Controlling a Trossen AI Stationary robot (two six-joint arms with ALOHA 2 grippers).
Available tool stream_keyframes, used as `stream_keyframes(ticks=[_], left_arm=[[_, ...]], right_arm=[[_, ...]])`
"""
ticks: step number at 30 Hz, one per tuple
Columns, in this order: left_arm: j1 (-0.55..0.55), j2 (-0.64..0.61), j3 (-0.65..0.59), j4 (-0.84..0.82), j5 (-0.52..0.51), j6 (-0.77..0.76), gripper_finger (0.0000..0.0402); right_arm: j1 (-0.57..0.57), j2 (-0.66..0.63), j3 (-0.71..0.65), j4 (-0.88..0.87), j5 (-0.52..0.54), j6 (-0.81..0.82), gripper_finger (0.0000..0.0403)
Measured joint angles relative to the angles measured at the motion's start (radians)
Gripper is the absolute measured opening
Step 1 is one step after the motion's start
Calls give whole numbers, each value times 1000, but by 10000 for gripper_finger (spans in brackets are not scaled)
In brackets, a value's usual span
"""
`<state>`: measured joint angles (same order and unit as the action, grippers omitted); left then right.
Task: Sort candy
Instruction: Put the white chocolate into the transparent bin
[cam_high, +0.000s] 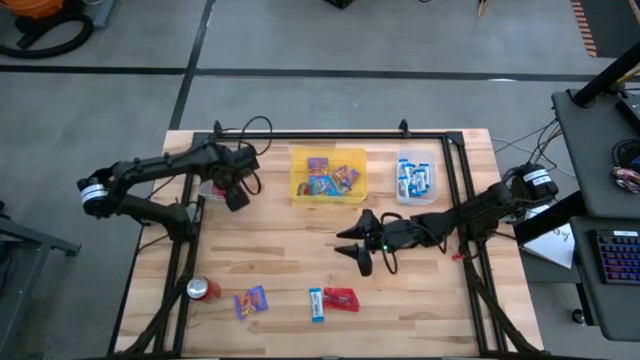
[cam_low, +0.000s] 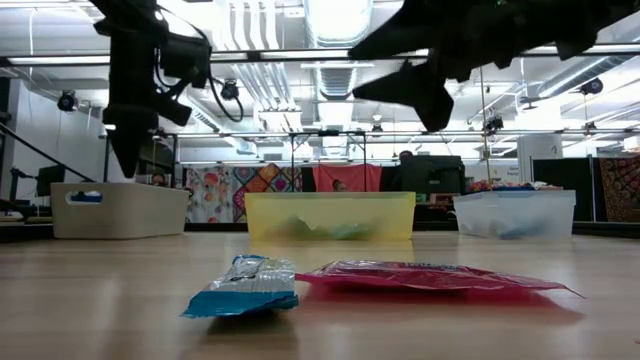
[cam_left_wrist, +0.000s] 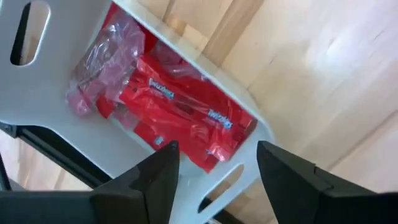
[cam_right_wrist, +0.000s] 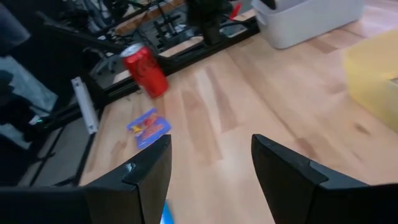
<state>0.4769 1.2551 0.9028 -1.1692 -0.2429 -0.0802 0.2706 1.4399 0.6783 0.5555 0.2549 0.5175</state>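
At 10 o'clock on the table (cam_high: 300, 260), the left end effector (cam_left_wrist: 214, 163) hovers over the white bin (cam_left_wrist: 56, 81), fingers half open and empty; glossy crinkled red packets (cam_left_wrist: 180, 118) fill that bin. Soda can (cam_high: 203, 290) stands at 8 o'clock, not candy. Loose candy left along 6–7 o'clock: purple multicolour packet (cam_high: 251, 301), slim blue-and-white bar (cam_high: 316, 305), flat red packet (cam_high: 342, 298), bar and red packet just beside each other. Yellow translucent bin (cam_high: 328, 175) at 12 holds purple packets; clear bin (cam_high: 416, 179) at 1 holds blue-and-white bars. Right end effector (cam_high: 358, 246) hangs mid-table, half open, empty. Judged mostly sorted, three pieces left. Wood plank top, shiny foil wrappers.
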Motion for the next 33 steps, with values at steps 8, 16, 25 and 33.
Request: stream_keyframes(ticks=[8, 16, 25, 33], left_arm=[[-186, -96, 0, 142, -1, -134, 199], [-572, -194, -46, 548, -1, -141, 199], [-897, -109, -58, 721, -3, -144, 199], [-995, 17, -47, 779, -13, -203, 199]], right_arm=[[70, 0, 17, -10, -1, 0, 210], [123, 0, 18, -123, -3, -70, 210], [160, 0, 18, -228, -22, 131, 210], [191, 2, 37, -289, -115, 394, 210]])
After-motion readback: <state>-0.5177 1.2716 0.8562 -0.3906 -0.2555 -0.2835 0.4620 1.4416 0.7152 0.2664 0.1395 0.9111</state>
